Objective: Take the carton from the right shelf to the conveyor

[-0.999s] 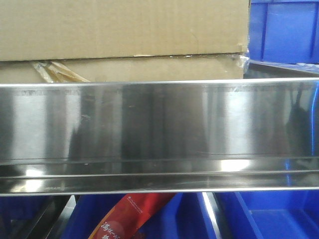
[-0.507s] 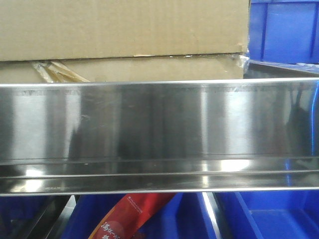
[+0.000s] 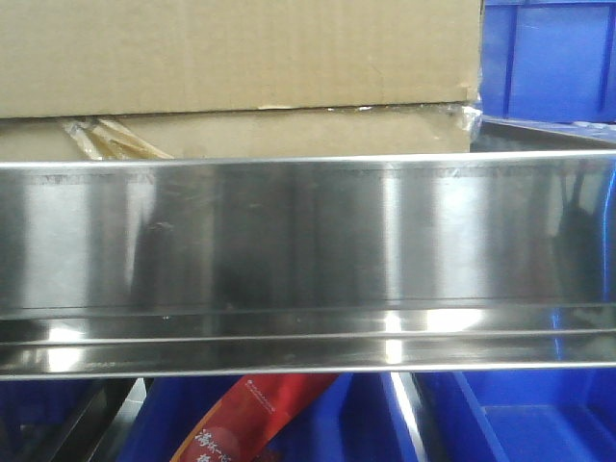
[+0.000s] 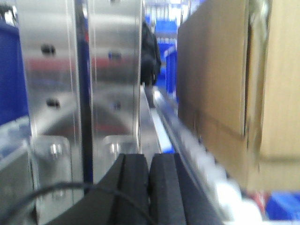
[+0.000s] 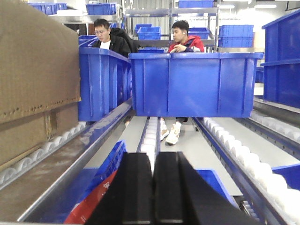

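The carton point(image 3: 231, 58) sits on the right shelf point(image 3: 308, 250), its base hidden by the shelf's steel front and its top cropped. The left gripper point(image 4: 150, 187) and the right gripper point(image 5: 152, 187) both have their pads pressed together, empty. In its blurred view, the left one seemingly flanks the carton.

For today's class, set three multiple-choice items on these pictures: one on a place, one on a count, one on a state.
1. In the front view, where does the carton show relative to the stainless-steel rail?
A) above its top edge
B) under it
C) hanging on its front

2. How many people show in the right wrist view?
A) none
B) two
C) five

3. How does the right tool stand?
A) wide open
B) shut on the carton
C) shut, holding nothing

Answers:
1 A, the carton rises past the rail's top edge.
2 B, two men are behind the blue bin.
3 C, its black pads meet with nothing between them.
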`<state>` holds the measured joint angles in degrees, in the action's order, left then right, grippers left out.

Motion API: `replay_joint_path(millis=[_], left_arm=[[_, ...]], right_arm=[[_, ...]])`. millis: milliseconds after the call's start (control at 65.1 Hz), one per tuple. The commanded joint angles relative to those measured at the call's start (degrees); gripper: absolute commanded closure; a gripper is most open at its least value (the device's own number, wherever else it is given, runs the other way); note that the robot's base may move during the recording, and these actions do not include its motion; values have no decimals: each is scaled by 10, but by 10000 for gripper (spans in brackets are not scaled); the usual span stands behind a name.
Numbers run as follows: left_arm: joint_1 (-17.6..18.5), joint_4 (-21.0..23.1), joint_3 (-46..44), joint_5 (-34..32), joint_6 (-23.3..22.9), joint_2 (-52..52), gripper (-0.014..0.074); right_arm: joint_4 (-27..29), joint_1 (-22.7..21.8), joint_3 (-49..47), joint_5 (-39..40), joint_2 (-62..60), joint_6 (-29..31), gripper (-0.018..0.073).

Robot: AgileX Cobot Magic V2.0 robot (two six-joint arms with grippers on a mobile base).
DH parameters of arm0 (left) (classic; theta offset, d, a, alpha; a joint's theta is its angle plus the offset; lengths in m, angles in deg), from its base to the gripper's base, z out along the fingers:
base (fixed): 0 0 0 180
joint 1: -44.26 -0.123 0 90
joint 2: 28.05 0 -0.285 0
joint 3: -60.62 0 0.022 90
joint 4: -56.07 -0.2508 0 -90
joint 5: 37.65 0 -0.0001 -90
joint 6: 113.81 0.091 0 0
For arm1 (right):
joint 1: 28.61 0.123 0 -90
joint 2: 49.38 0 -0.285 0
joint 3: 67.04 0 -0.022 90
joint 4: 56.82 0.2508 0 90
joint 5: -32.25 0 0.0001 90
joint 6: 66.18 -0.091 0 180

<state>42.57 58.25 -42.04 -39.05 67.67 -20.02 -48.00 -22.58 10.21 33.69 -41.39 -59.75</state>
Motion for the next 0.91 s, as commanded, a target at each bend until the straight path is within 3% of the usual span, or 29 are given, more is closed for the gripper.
replay_joint_path(millis=[0, 77, 154, 307, 400, 522, 645, 768, 860, 891], left_arm=[[2, 4, -1, -63, 1, -2, 613], [2, 4, -1, -108, 1, -2, 613], [2, 4, -22, -94, 1, -2, 613], [2, -3, -127, 24, 1, -2, 613], [2, -16, -208, 101, 1, 13, 587], [2, -30, -313, 195, 1, 61, 442], [2, -22, -403, 252, 1, 122, 219], [2, 10, -470, 274, 1, 170, 76], [21, 24, -510, 296, 6, 193, 53], [33, 34, -524, 316, 30, 205, 59]], right_arm=[[2, -2, 0, 25, -2, 0, 628], [2, -2, -11, 29, -2, 0, 628], [2, -2, -44, 19, -2, 0, 628], [2, -2, -147, -68, -2, 0, 611], [2, -2, -209, -116, 19, 0, 473], [2, -2, -272, -139, 63, 0, 183], [2, -2, -317, -139, 110, 0, -4], [-2, -2, -330, -126, 150, 4, 0], [0, -1, -340, -120, 176, 4, 0], [11, -1, -351, -134, 186, 4, 0]])
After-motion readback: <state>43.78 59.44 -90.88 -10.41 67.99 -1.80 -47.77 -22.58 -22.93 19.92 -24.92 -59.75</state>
